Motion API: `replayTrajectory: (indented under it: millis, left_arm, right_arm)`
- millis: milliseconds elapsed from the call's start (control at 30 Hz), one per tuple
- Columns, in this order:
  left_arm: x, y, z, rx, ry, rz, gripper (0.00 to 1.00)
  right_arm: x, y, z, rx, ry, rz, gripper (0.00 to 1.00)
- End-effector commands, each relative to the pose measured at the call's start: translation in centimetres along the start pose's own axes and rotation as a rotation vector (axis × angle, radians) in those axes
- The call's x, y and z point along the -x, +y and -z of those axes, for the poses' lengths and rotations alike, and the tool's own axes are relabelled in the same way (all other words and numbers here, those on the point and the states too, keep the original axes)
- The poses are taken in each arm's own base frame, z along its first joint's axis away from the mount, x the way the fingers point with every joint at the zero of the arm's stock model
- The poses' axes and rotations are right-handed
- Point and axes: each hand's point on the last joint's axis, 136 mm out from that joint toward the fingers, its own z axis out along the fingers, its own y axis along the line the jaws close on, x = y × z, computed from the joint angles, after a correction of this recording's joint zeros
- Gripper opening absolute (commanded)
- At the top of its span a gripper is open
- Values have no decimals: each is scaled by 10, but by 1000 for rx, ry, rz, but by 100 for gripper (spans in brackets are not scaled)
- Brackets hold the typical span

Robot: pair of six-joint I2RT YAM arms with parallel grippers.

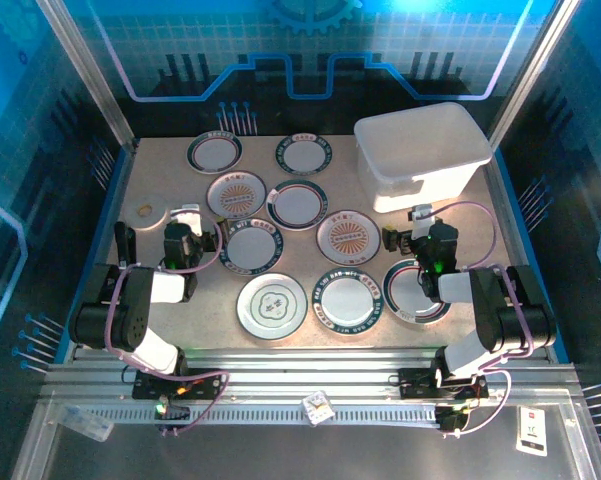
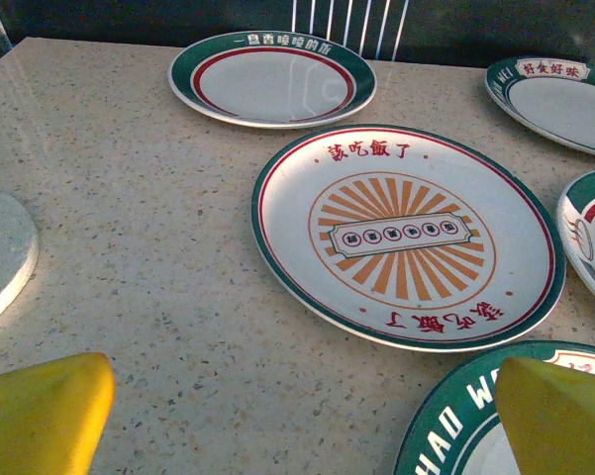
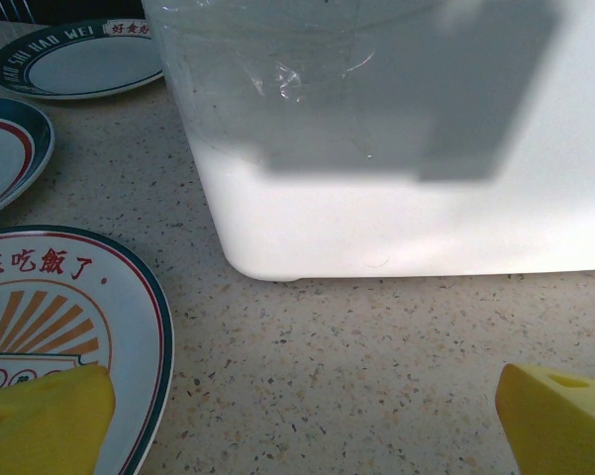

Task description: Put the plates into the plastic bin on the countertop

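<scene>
Both arms are folded low over the near half of the surface [image 1: 170, 170], forearms reaching away from their bases. The left arm [image 1: 140, 305] ends in the left gripper [image 1: 187, 222] [image 2: 297, 416], its yellow fingertips [image 2: 40, 416] spread wide and holding nothing. It hangs just above the surface, between a cream disc [image 2: 0, 247] on its left and the rim of a plate lettered "HAO W" [image 2: 455, 416] on its right. Straight ahead of it lies the left sunburst plate [image 2: 406, 237] [image 1: 236, 193], with red characters "該吃飯了" at the top and the same repeated upside down at the bottom. The right arm [image 1: 485, 310] carries the right gripper [image 1: 420, 218] [image 3: 307, 416], likewise spread wide and gripping nothing, pointed at the near wall of the plastic bin [image 3: 396, 218] [image 1: 410, 185], which stands at the far right of the surface. Beside this gripper, on its left, is the right sunburst plate [image 3: 59, 336], also marked "該吃飯了". Farther off, a rim reads "HAO SHI HAO WEI" [image 3: 74, 59]. The plates [image 1: 272, 305] lie flat across the surface, left of and in front of the bin.
</scene>
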Motion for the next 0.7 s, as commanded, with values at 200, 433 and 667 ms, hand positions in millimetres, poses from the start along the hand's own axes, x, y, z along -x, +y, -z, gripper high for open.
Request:
replayTrajectory:
  millis: [200,433,667]
  left_arm:
    - [13,-6,11,-35,-27,-12,99]
    - [67,-11,38,-47,-33,61,99]
    - [114,-60,63,-252,146,220,99]
  right_arm:
    - [21,-12,17,-64,-92,-5,100]
    - [87,-14,70,-78,-169,-89,100]
    - [124,-16,114,-80,-2,-413,96]
